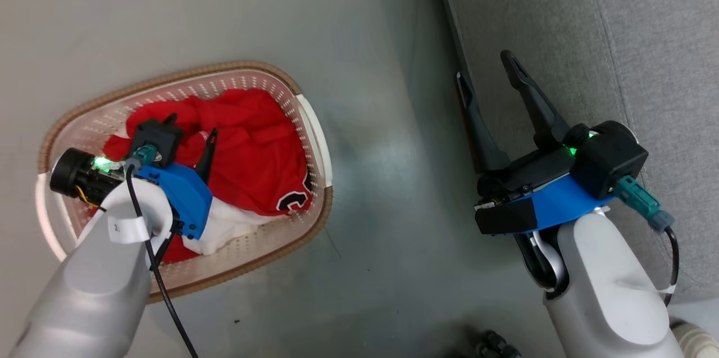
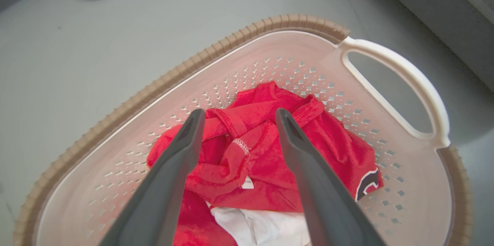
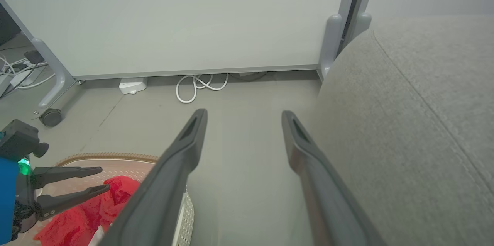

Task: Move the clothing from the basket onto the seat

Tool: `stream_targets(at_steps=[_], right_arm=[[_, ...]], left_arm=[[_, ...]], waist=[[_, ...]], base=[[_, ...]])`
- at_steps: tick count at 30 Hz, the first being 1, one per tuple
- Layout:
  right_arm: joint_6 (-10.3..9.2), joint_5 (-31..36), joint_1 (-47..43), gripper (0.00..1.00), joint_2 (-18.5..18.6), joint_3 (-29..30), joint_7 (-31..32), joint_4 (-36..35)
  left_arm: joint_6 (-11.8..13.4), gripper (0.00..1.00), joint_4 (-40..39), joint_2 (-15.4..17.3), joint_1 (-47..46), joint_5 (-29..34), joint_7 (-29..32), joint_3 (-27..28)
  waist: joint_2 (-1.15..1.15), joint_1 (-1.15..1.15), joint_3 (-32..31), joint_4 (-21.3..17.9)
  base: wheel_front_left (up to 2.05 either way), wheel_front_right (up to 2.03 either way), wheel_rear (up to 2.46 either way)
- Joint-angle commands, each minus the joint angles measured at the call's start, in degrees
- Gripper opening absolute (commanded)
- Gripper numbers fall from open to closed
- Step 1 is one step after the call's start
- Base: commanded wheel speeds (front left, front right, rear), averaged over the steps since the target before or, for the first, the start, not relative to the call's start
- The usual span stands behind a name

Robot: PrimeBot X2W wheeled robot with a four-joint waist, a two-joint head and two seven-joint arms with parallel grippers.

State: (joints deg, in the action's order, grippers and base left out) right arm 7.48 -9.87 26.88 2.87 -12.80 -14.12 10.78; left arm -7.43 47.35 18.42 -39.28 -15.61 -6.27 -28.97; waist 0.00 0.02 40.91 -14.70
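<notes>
Head view: clothing (image 1: 253,144) under end effector (image 1: 192,125)

The basket (image 1: 84,122) is open from above. Only its brown rim (image 1: 236,67) and its two white handles rise around the clothing (image 1: 253,144), which is heaped mid-basket with bare perforated wall around it. The left hand (image 2: 237,116) hangs over that heap with its fingers spread wide. Between the basket and the sofa (image 1: 646,37) runs a strip of bare floor (image 1: 382,66). The right hand (image 1: 483,66), fingers apart, hangs over that strip just beside the sofa's front edge. The sofa cushion is bare. At the floor's far edge stand a panel (image 3: 173,18), its castored leg (image 3: 50,99) and a coiled white cable (image 3: 197,87).
</notes>
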Motion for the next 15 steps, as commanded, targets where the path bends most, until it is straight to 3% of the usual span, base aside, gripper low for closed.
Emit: stream_targets(at_steps=[1, 9, 15], right_arm=[[0.03, -0.77, 1.54, 1.00, 0.01, -0.63, -0.53, -0.24], [0.03, -3.47, 3.27, 1.00, 0.02, -4.22, -1.08, -0.69], [0.03, -4.96, 3.51, 1.00, 0.02, -5.24, -1.13, -1.60]], left_arm=[[-0.08, 1.00, 1.28, 1.01, -2.33, -0.46, 0.54, -1.15], [-0.03, 1.00, 7.27, 4.94, -7.74, -0.44, 3.93, -5.03], [1.32, 1.00, 11.51, 5.59, -9.90, -0.34, 6.88, -5.32]], waist=[[0.00, -0.02, 6.31, -3.61], [0.00, -0.02, 11.25, -5.83], [0.00, -0.02, 13.19, -6.71]], base=[[0.00, 0.00, 0.00], [0.00, 0.00, 0.00], [0.00, 0.00, 0.00]])
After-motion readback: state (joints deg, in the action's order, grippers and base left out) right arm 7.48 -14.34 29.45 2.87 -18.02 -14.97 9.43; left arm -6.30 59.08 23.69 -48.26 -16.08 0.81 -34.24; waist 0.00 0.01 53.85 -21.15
